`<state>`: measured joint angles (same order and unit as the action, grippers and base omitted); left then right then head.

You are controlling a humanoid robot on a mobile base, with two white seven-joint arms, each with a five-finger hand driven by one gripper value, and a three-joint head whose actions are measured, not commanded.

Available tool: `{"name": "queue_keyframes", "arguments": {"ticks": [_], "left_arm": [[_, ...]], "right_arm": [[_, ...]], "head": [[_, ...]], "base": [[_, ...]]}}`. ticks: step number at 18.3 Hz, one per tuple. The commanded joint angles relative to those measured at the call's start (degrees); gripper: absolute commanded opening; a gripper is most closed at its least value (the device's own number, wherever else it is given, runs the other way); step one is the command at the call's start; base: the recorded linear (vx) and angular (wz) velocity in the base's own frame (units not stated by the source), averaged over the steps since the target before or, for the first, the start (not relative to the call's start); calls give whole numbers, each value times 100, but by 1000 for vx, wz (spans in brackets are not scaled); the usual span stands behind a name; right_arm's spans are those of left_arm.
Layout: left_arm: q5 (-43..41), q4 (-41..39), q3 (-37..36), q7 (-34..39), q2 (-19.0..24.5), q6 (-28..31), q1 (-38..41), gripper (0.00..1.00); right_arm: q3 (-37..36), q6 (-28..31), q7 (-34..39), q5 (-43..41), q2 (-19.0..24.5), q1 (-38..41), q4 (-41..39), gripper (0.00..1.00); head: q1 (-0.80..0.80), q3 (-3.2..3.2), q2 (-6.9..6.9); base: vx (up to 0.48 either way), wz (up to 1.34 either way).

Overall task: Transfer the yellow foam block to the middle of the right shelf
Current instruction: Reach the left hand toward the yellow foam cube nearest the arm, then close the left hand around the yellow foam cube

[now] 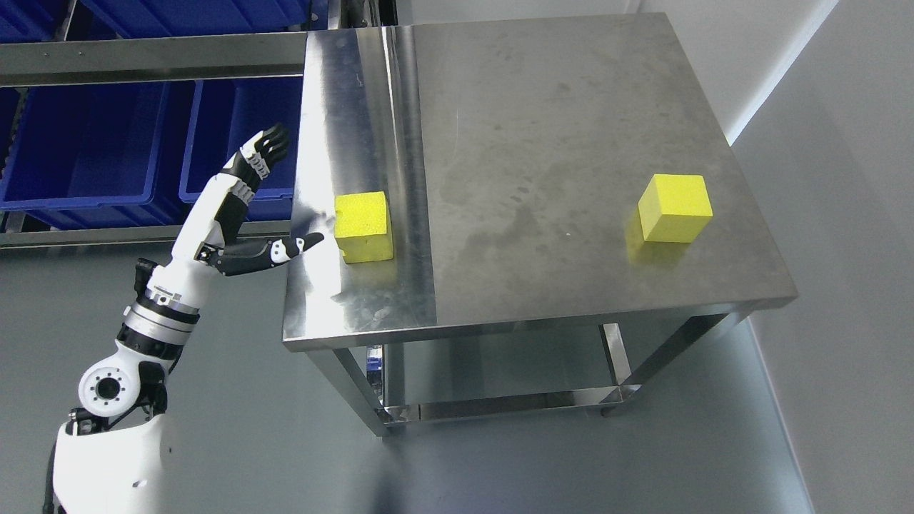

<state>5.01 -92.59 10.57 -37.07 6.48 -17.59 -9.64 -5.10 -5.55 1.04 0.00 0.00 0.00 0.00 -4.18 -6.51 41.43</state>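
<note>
A yellow foam block [364, 226] sits near the left edge of the steel table [543, 121]. A second yellow foam block [675, 208] sits near the table's right edge. My left hand [278, 196] is raised just left of the table edge, fingers spread and holding nothing. Its thumb [303, 244] points toward the left block and ends a little short of it. The fingers [264, 151] point up and away in front of the blue bins. The right arm does not show.
A metal shelf rack [143, 61] with blue plastic bins [86, 150] stands at the left behind my arm. The table has lower crossbars [500, 408]. A white wall [842, 178] runs along the right side. Grey floor lies below.
</note>
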Motion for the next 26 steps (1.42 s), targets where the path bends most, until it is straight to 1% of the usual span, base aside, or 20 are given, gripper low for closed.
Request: {"name": "queue_keyframes", "arguments": {"ticks": [1, 3, 5, 8, 10, 12, 14, 16, 17, 18, 19, 21, 22, 23, 25, 26], "left_arm": [[-192, 144, -670, -221, 556, 501, -230, 99], [-534, 407, -775, -519, 530, 520, -423, 99], [-597, 557, -977, -792, 530, 537, -670, 98], [-728, 908, -1267, -846, 530, 712, -977, 98], [-1000, 1067, -1286, -872, 513, 739, -1022, 98], [-1072, 1085, -1303, -881, 513, 739, -1031, 97], [-1072, 1155, -1373, -960, 495, 748, -1048, 89], [-1063, 1251, -1382, -1083, 486, 748, -1092, 77], [-1046, 1269, -1339, -1197, 477, 748, -1127, 69], [-1020, 1278, -1277, -1319, 443, 739, -1136, 56], [-985, 1278, -1207, -1338, 416, 713, -1136, 47], [-879, 1278, -988, -1338, 302, 687, -1136, 31], [-835, 1278, -874, -1338, 223, 678, -1145, 25], [-800, 1278, -759, -1338, 118, 643, -1180, 24], [-573, 1261, -277, -1329, -547, 432, -1495, 24], [-354, 1235, -5, -1295, -548, 414, -1671, 24]], "right_arm": [[0, 1, 2, 0, -100, -9, -100, 100], [0, 1, 2, 0, -100, -17, -100, 100], [0, 1, 2, 0, -100, -9, -100, 100], [0, 1, 2, 0, -100, -9, -100, 100], [0, 1, 2, 0, -100, -9, -100, 100], [0, 1, 2, 0, -100, -17, -100, 100], [0, 1, 2, 0, -100, -9, -100, 100], [0, 1, 2, 0, -100, -9, -100, 100], [0, 1, 2, 0, -100, -17, -100, 100], [0, 1, 2, 0, -100, -9, -100, 100], [0, 1, 2, 0, -100, -9, -100, 100], [0, 1, 2, 0, -100, -9, -100, 100], [0, 1, 2, 0, -100, -9, -100, 100], [0, 1, 2, 0, -100, -9, -100, 100], [0, 1, 2, 0, -100, -9, -100, 100], [0, 1, 2, 0, -100, -17, -100, 100]], "head": [[0, 0, 0], [0, 0, 0], [0, 0, 0], [0, 0, 0], [0, 0, 0], [0, 0, 0], [0, 0, 0], [0, 0, 0], [0, 0, 0], [0, 0, 0], [0, 0, 0], [0, 0, 0], [0, 0, 0], [0, 0, 0], [0, 0, 0], [0, 0, 0]], "base": [[0, 0], [0, 0], [0, 0], [0, 0], [0, 0], [0, 0], [0, 0], [0, 0], [0, 0], [0, 0], [0, 0], [0, 0], [0, 0], [0, 0], [0, 0], [0, 0]]}}
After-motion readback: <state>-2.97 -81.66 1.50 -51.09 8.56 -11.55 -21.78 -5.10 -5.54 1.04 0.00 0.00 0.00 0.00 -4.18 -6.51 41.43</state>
